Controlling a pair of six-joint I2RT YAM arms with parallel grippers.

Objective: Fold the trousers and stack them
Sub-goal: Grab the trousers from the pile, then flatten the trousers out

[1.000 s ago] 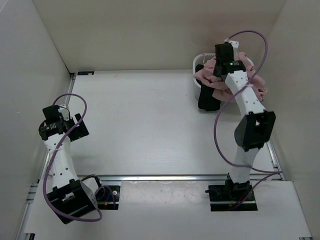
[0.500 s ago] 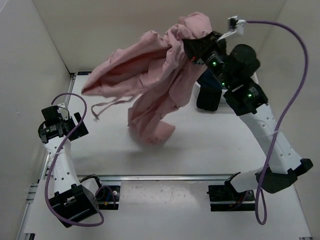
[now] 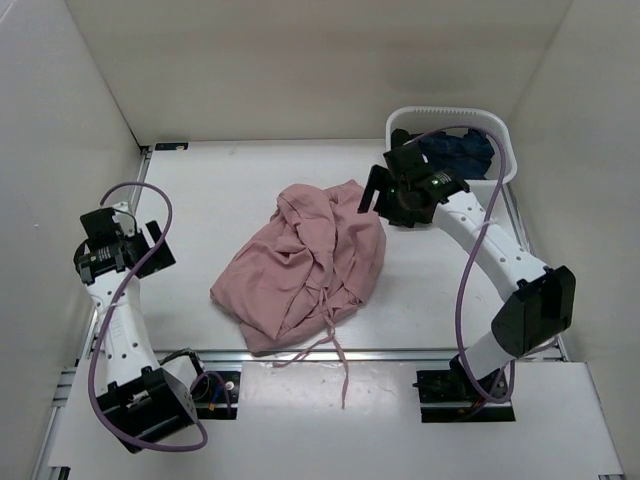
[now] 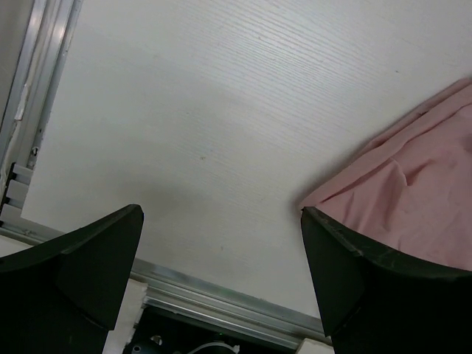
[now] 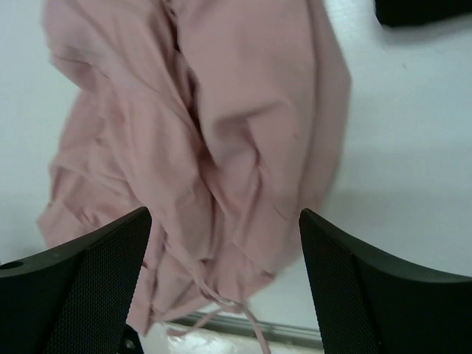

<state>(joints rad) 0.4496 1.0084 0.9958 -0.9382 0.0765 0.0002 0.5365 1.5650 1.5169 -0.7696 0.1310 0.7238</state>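
Observation:
The dusty-pink trousers (image 3: 300,265) lie in a crumpled heap on the middle of the table, and their thin drawstring (image 3: 340,365) trails over the front rail. My right gripper (image 3: 374,192) hangs open just above the heap's far right edge with nothing between its fingers. In the right wrist view the trousers (image 5: 221,110) cover the left and middle of the frame under the open right gripper (image 5: 225,214). My left gripper (image 3: 150,250) stands open at the left side, apart from the cloth. In the left wrist view the left gripper (image 4: 221,214) frames bare table, with the trousers' edge (image 4: 413,184) at the right.
A white basket (image 3: 450,113) stands at the back right with a dark navy garment (image 3: 455,150) inside. A black thing (image 5: 420,9) shows at the top right of the right wrist view. The metal rail (image 3: 400,355) runs along the table's front edge.
The right gripper lifted the trousers out of the basket, swung them left over the table and opened. The trousers dropped into a heap. The left arm stayed put.

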